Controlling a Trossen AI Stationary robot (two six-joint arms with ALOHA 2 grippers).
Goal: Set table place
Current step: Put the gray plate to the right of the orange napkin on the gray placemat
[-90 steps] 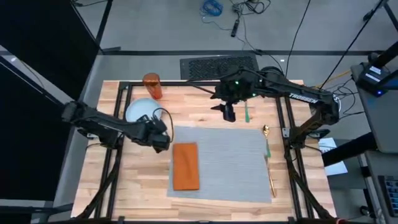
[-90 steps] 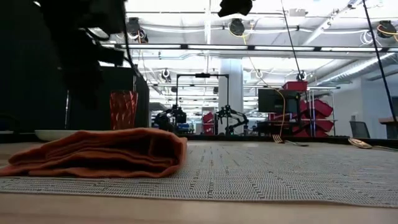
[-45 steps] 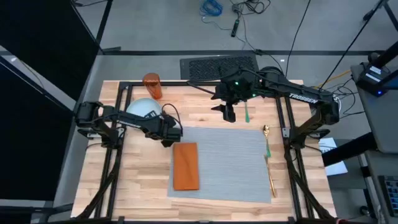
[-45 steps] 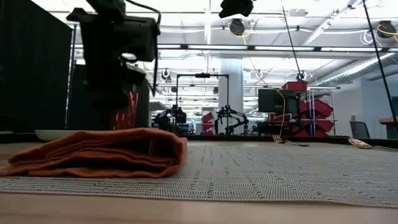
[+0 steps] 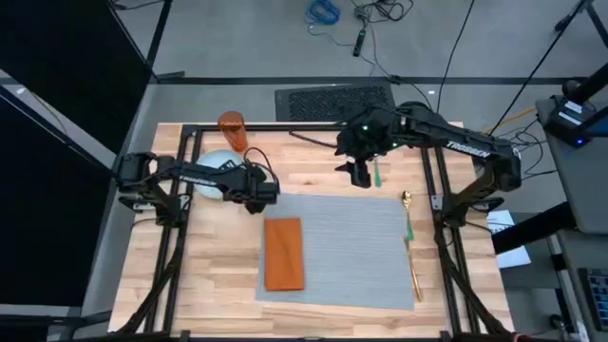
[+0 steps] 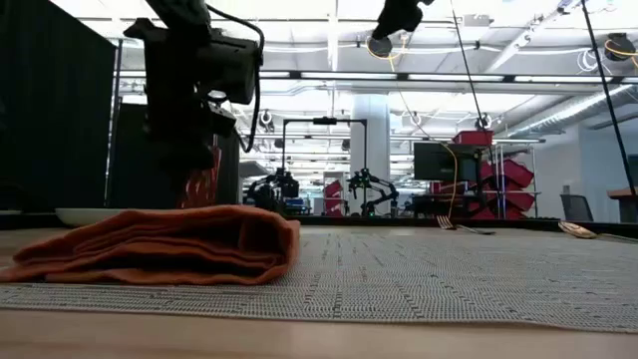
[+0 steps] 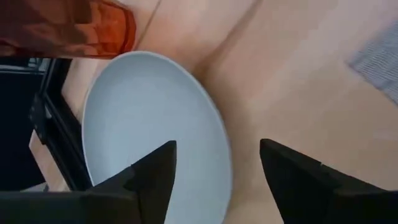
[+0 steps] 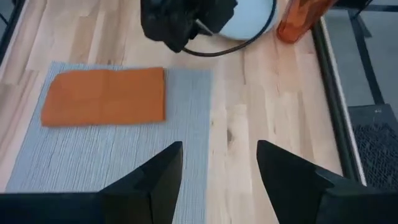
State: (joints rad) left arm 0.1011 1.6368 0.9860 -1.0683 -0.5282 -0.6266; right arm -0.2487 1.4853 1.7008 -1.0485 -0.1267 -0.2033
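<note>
Since a moment ago the left gripper (image 5: 255, 194) has drawn back a little from the placemat's (image 5: 351, 249) corner toward the plate (image 5: 215, 167), and the right gripper (image 5: 360, 174) has slid a touch to the right, nearer the green-handled piece (image 5: 377, 174) lying on the wood.

From where I stand, taking the mat's middle as the clock centre on the table (image 5: 218, 275), the pale-blue plate sits at about ten o'clock, off the mat, with the orange tumbler (image 5: 233, 131) just beyond it toward eleven. The left gripper hangs above the bare wood between plate and mat; its wrist camera looks down on the plate (image 7: 155, 130) with the tumbler (image 7: 68, 28) at its far rim, and both fingers (image 7: 155, 177) stand wide apart with nothing between them.

The orange napkin (image 5: 283, 252) lies folded on the mat at nine o'clock. Gold cutlery with green handles (image 5: 409, 228) lies along the mat's edge at three o'clock.

The right gripper hovers at about twelve o'clock, past the mat's far edge. Its fingers (image 8: 158, 180) are spread too, holding nothing, looking over the mat (image 8: 124, 155) and napkin (image 8: 104, 96).
</note>
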